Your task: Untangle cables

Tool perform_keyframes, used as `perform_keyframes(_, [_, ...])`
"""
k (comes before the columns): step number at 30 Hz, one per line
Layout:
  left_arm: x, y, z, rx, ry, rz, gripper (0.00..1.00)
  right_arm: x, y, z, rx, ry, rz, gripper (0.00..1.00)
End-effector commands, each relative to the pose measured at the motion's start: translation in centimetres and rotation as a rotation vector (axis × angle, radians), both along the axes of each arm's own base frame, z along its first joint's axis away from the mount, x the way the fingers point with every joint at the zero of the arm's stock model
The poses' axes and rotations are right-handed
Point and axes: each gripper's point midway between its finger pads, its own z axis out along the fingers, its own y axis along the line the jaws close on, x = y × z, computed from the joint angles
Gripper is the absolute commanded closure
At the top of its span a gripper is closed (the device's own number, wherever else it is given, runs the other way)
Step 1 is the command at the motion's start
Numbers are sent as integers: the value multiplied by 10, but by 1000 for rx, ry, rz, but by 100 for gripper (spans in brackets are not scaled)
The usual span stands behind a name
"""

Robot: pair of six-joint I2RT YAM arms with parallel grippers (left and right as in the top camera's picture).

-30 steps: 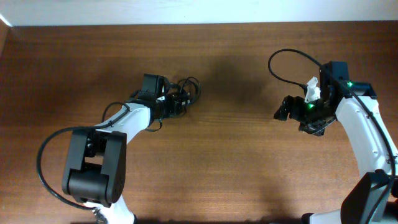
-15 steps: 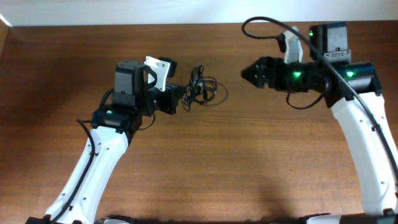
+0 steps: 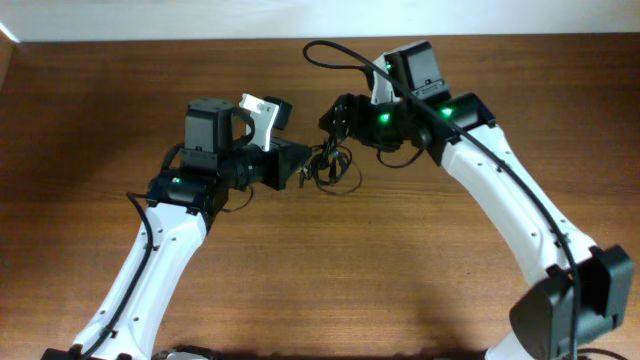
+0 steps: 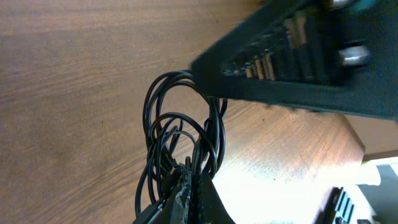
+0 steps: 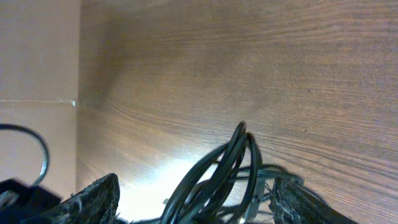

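1. Two grippers meet at one clump. The left gripper (image 4: 186,188) is clamped on the cables (image 3: 322,166) at their knotted end. I judge this is to hand the clump over to the right gripper.
2. The right gripper (image 5: 194,200) is spread wide, with its fingers (image 5: 93,199) on either side of the loops and nothing pinched yet. It seems placed to take the clump opposite the left's hold.
3. The cables sit mid-table between the arms, over the wooden table (image 3: 400,270). Their loops fan away from the left fingertips toward the right gripper.
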Motion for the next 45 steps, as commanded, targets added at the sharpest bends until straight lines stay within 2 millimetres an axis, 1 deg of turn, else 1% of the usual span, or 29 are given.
perform_keyframes(1, [-4,-4,10,-27,-9,-25,100,4,8,-10,5,25,-12,27])
perform_keyframes(5, [-4,-4,10,-27,-9,-25,100,4,17,-18,30,58,3,37])
perform_keyframes(7, [-4,-4,10,-27,-9,-25,100,1,23,-23,25,68,18,42])
perform_keyframes(8, [-4,-4,10,-27,-9,-25,100,-2,27,-25,22,71,27,46])
perform_keyframes(9, [-4,-4,10,-27,-9,-24,100,-4,30,-27,20,75,33,52])
perform_keyframes(10, [-4,-4,10,-25,-9,-22,100,-4,30,-28,19,77,33,68])
perform_keyframes(12, [-1,0,7,-3,-9,2,100,0,25,-27,21,76,21,96])
perform_keyframes(14, [6,13,-4,69,2,80,100,4,16,-18,43,68,8,96])
perform_keyframes(17, [18,49,-26,212,60,291,100,9,-8,14,98,25,-20,96])
perform_keyframes(19, [24,80,-37,315,87,456,100,7,-32,30,98,8,-56,96])
perform_keyframes(20, [26,94,-40,357,92,517,100,4,-51,39,86,-4,-72,96])
perform_keyframes(21, [27,105,-41,383,91,554,100,1,-64,42,76,1,-91,96])
perform_keyframes(22, [29,114,-42,399,90,584,100,-3,-84,42,57,19,-118,96])
perform_keyframes(25, [33,144,-41,437,90,680,100,-9,-125,30,17,90,-183,96])
perform_keyframes(26, [33,152,-41,447,91,705,100,-10,-134,28,8,98,-192,96])
perform_keyframes(27, [34,163,-41,446,97,731,100,-11,-147,25,3,121,-222,96])
perform_keyframes(28, [34,167,-41,443,101,741,100,-11,-157,24,-1,133,-241,96])
perform_keyframes(29, [34,167,-41,440,102,739,100,-13,-162,22,-11,137,-243,96])
perform_keyframes(30, [34,160,-42,414,107,712,100,-14,-164,20,-21,146,-247,96])
perform_keyframes(33, [30,126,-39,300,128,566,99,-18,-159,16,-51,154,-232,96])
perform_keyframes(35, [22,91,-35,247,105,391,82,-20,-151,14,-77,148,-215,96])
perform_keyframes(36, [16,71,-32,223,84,289,63,-21,-147,14,-79,147,-205,96])
perform_keyframes(37, [11,58,-29,202,68,221,53,-21,-145,13,-80,146,-200,96])
perform_keyframes(38, [4,37,-22,162,39,122,41,-22,-143,12,-89,144,-195,96])
perform_keyframes(39, [-1,14,-11,102,1,36,34,-22,-140,10,-102,144,-189,96])
perform_keyframes(41, [-2,-8,4,42,-52,-21,33,-22,-136,7,-107,150,-181,96])
perform_keyframes(43, [1,-24,18,-24,-60,-10,33,-21,-132,6,-104,157,-181,96])
perform_keyframes(44, [1,-34,27,-59,-69,-12,33,-20,-130,2,-113,165,-193,96])
perform_keyframes(45, [0,-47,32,-82,-77,-10,35,-17,-134,-5,-148,188,-247,96])
